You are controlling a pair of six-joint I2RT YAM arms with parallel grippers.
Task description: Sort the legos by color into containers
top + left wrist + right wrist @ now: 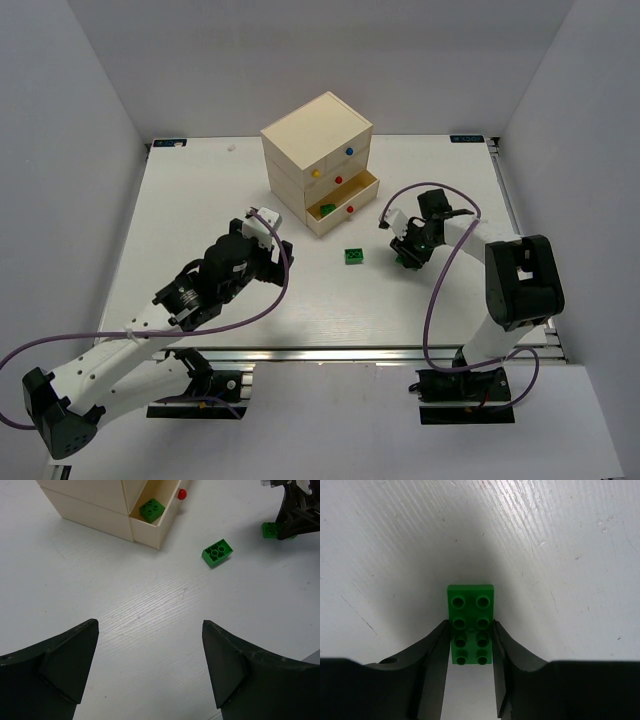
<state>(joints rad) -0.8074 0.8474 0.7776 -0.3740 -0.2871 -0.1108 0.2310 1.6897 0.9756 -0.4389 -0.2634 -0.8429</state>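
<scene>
A green lego (470,597) lies on the white table between my right gripper's (470,626) fingers, which press on both of its long sides. From above, that gripper (408,255) sits low at the table, right of centre. A second green lego (353,256) (218,552) lies loose on the table, left of it. Another green lego (151,509) (326,209) rests inside the open bottom drawer (345,200) of the cream chest (318,135). My left gripper (150,665) (262,228) hovers open and holds nothing, in front of the chest.
The chest's drawers carry a blue knob (349,152), a yellow knob (316,172) and red knobs (339,180); the open drawer's red knob (182,494) juts toward the loose lego. Purple cables loop off both arms. White walls enclose the table.
</scene>
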